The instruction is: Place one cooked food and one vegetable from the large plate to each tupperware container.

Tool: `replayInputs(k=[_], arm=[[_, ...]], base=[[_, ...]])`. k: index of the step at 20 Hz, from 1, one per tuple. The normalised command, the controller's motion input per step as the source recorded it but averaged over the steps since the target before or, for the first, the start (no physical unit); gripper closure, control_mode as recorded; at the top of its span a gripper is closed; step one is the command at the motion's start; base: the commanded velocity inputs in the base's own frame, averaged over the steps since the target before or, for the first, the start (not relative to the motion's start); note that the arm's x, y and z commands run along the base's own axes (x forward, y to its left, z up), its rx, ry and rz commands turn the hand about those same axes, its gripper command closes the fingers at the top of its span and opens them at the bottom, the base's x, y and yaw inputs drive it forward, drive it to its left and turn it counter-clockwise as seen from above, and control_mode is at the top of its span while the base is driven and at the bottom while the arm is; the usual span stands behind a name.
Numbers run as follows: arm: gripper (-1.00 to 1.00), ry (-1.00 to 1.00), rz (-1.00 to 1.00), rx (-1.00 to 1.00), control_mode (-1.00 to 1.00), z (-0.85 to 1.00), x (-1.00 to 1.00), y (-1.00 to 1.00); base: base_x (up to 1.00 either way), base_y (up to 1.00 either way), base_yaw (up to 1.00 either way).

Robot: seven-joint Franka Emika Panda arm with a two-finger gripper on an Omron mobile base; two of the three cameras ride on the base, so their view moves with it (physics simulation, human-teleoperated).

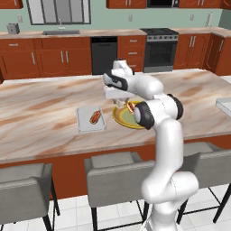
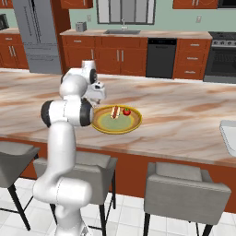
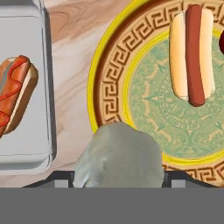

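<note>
So the arm is bent over the marble bench [image 1: 40, 113] with its end effector [image 3: 118, 186] hanging right above the near edge of the large plate [image 3: 109, 57], the one with the yellow rim and the key-pattern brown ring. In the hand view there's a lumpy pale grey-green thing [image 3: 118, 159] sitting right between the finger tips, overlapping the plate's rim; I honestly can't say what it is, and I can't tell if the jaws are actually squeezing it or just standing around it. On the plate there's a hot dog in a bun [image 3: 192, 52] lying toward the far side, and in the right base view a small red tomato-looking thing [image 2: 126, 111] sits just beside it. One tupperware container [image 1: 90, 118] is just beside the plate, on its left in the left base view, and it has a hot dog with a red squiggle of sauce [image 3: 15, 94] in it. A second pale tray [image 2: 229, 136] sits well apart at the right end of the bench, cut off by the frame edge.
</note>
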Motion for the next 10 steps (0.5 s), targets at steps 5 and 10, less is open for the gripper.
replayInputs(k=[5,10], arm=[[1.00,0.00,-0.02,-0.15,-1.00,-0.02,-0.12,1.00],[1.00,0.00,-0.05,-0.02,-1.00,0.00,0.00,1.00]], base=[[0.00,0.00,0.00],[0.00,0.00,0.00]])
